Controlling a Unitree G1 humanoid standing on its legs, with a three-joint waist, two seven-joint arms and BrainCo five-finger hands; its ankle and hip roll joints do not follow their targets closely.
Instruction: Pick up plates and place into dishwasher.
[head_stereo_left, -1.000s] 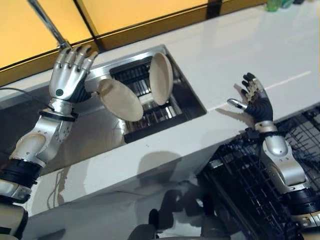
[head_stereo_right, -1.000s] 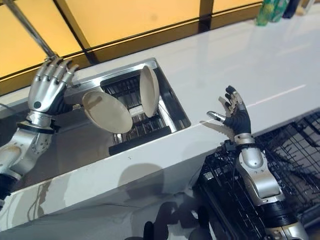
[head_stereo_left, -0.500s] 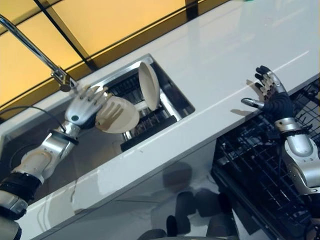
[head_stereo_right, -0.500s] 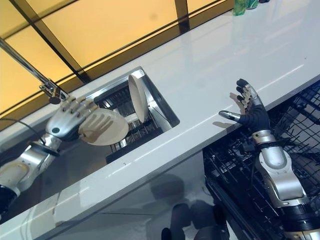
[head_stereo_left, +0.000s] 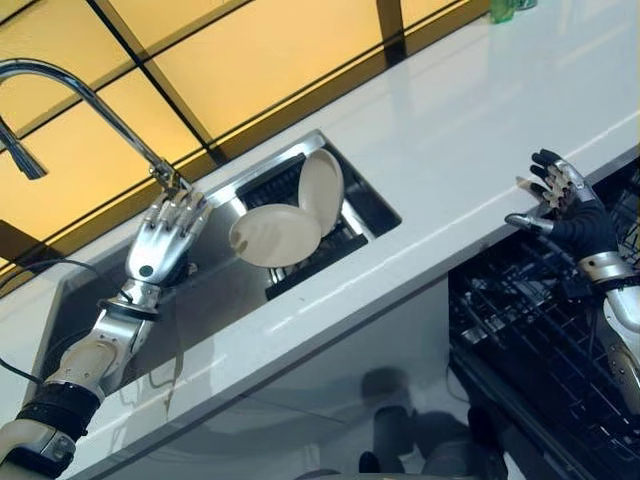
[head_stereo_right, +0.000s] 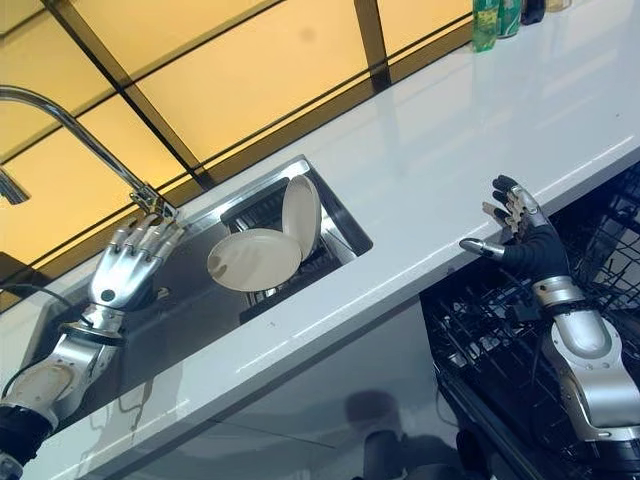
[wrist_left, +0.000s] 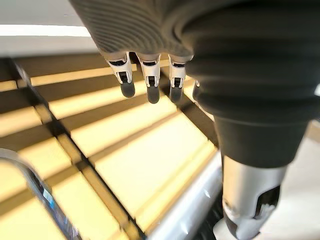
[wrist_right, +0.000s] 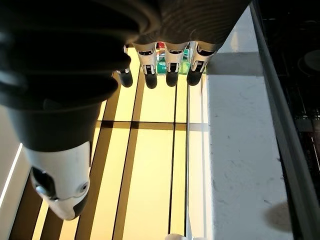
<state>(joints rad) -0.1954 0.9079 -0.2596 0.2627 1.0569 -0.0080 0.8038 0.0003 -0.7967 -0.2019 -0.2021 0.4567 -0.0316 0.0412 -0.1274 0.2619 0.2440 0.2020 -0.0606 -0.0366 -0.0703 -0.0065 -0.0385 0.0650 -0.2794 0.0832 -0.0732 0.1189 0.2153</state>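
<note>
Reaching for the nearer plate (head_stereo_left: 272, 236) is the step I judge to be in hand. My left hand (head_stereo_left: 165, 240) hovers over the sink (head_stereo_left: 105, 310) with its fingers straight and holding nothing, just beside the base of the tap (head_stereo_left: 95, 95). Two plates stand in the black rack (head_stereo_left: 310, 262) at the sink's far end: the nearer one leans toward my hand with its face up, the other plate (head_stereo_left: 322, 185) stands nearly upright behind it, their rims close or touching. To do this well I should come in low at the leaning plate's near rim, get my thumb on one face and fingers on the other, and lift it clear without knocking the upright one.

My right hand (head_stereo_right: 525, 238) is raised with fingers spread and empty at the front edge of the white counter (head_stereo_right: 440, 130), above the open dishwasher rack (head_stereo_left: 540, 340). The tap's stem near my knuckles and the counter's edge between sink and dishwasher are what I must steer around. Green bottles (head_stereo_right: 497, 15) stand well away.
</note>
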